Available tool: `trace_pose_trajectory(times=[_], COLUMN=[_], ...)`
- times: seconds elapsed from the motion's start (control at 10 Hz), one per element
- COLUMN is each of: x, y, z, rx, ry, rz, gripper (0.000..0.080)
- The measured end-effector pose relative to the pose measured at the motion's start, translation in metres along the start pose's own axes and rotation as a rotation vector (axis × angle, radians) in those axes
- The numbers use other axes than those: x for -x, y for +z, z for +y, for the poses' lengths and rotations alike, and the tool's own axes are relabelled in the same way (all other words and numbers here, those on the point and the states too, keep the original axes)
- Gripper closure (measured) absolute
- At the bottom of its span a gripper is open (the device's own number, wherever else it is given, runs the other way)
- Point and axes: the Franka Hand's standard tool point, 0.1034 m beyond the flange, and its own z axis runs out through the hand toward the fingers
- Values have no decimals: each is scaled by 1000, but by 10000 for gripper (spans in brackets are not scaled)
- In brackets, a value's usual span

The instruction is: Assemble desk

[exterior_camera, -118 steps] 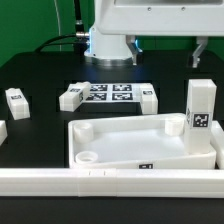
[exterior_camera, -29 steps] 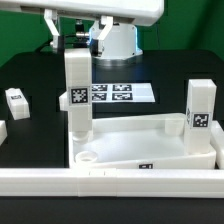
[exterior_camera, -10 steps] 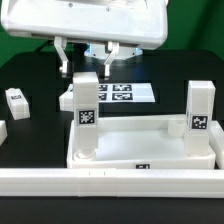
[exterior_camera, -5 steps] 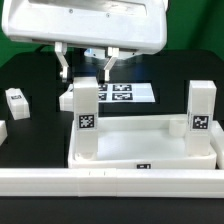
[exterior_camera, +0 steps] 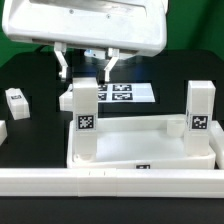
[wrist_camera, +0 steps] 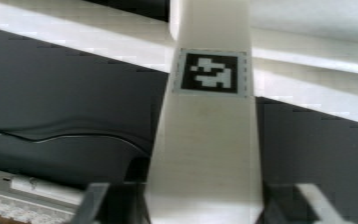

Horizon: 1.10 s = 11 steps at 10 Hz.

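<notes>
The white tray-like desk tabletop (exterior_camera: 140,148) lies near the front of the black table. A white square tagged leg (exterior_camera: 85,120) stands upright in the corner on the exterior view's left. A second tagged leg (exterior_camera: 200,118) stands upright in the corner on the exterior view's right. My gripper (exterior_camera: 85,70) hangs over the top of the first leg, jaws closed on either side of it. In the wrist view the leg (wrist_camera: 202,130) runs between my fingers (wrist_camera: 101,205). My gripper (wrist_camera: 202,205) is closed on the leg.
The marker board (exterior_camera: 118,93) lies flat behind the tabletop. A small white block (exterior_camera: 16,100) with dark marks sits at the exterior view's left, with another white piece (exterior_camera: 2,130) at the edge. A white piece (exterior_camera: 67,99) lies beside the marker board. A long white rail (exterior_camera: 110,181) runs along the front.
The leg on the exterior view's left has dropped lower into its corner. My fingers now are closed on it, near its top. The other leg has not moved.
</notes>
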Motion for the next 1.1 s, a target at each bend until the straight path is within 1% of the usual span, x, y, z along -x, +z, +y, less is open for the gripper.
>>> trace_pose_trajectory(times=[0.1,0.2,0.3,0.4,0.6,0.7,0.9,1.0,1.1], x=[0,0,0,0,-1,-2,-7,-9,-7], y=[0,0,0,0,-1,-5,-19,-22,-19], z=[0,0,0,0,2,3,9,10,8], rx=[0,0,0,0,1,-3,-16,-15,-16], ry=[0,0,0,0,0,3,9,11,9], rz=[0,0,0,0,1,-7,-29,-27,-33], gripper=[297,198,198,160,153,153,150,150,150])
